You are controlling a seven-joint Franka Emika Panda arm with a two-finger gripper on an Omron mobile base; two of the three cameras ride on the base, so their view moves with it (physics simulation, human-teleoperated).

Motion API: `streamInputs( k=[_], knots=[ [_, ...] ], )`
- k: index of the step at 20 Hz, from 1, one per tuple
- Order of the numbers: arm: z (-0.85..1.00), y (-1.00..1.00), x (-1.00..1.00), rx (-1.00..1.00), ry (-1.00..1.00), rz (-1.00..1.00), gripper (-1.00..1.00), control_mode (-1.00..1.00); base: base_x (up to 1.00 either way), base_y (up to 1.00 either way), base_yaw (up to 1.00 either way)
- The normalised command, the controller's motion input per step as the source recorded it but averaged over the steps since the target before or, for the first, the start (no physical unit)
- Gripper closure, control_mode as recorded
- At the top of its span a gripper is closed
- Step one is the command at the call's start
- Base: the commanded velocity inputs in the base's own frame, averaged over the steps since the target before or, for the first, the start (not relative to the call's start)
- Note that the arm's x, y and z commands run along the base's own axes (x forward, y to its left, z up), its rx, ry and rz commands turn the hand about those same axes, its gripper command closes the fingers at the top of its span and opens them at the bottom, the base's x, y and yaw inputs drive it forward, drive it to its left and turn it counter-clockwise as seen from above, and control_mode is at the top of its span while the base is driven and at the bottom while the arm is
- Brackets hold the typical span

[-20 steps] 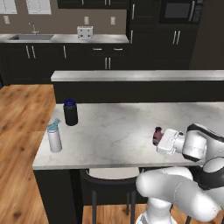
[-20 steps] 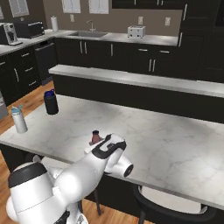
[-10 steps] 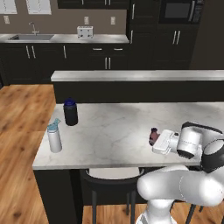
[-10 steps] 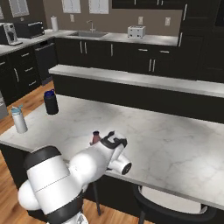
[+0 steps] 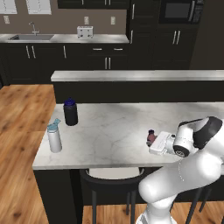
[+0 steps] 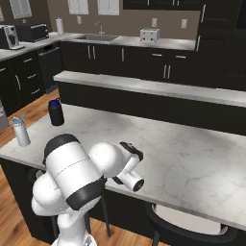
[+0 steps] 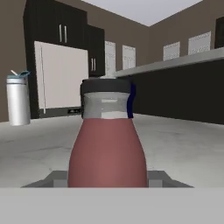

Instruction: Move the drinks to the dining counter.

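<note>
The long white, grey-veined marble dining counter (image 5: 118, 127) sits on a dark base, with a higher marble ledge (image 5: 140, 75) running along its far side and a black round stool (image 5: 111, 179) tucked under its near edge. Behind it stand dark cabinets and a second marble worktop (image 5: 65, 38) carrying a white toaster (image 5: 84, 31) and a sink (image 5: 26, 37); the floor (image 5: 19, 113) is warm wood planking.

Three bottles stand upright on the dining counter. The wide black bottle with a blue cap (image 5: 70, 112) is near the left end, and the slim white-grey bottle with a light-blue spout lid (image 5: 54, 136) stands closer to the left front corner, apart from it. The tiny purple-red bottle with a dark cap (image 5: 151, 137) stands near the front edge towards the right. What any of them contain cannot be told.

The gripper (image 7: 107, 177) is clamped on the small purple-red bottle, its jaws pressed against either side of the bottle's lower body, which rests on the marble.
</note>
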Motion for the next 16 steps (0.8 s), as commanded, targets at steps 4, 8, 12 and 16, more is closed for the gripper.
streamInputs(
  k=[4,8,12,16],
  knots=[
    [-0.34,-0.02,0.27,0.0,0.0,0.0,1.0,-1.0,0.0,0.0,0.0],
    [-0.33,-0.07,0.26,0.0,0.0,0.0,1.0,-1.0,0.0,0.0,0.0],
    [-0.38,-0.16,0.15,0.0,0.0,0.0,1.0,-1.0,0.0,0.0,0.0],
    [-0.46,-0.13,0.01,0.0,-0.01,0.0,1.0,-1.0,0.0,0.0,0.0]
  ],
)
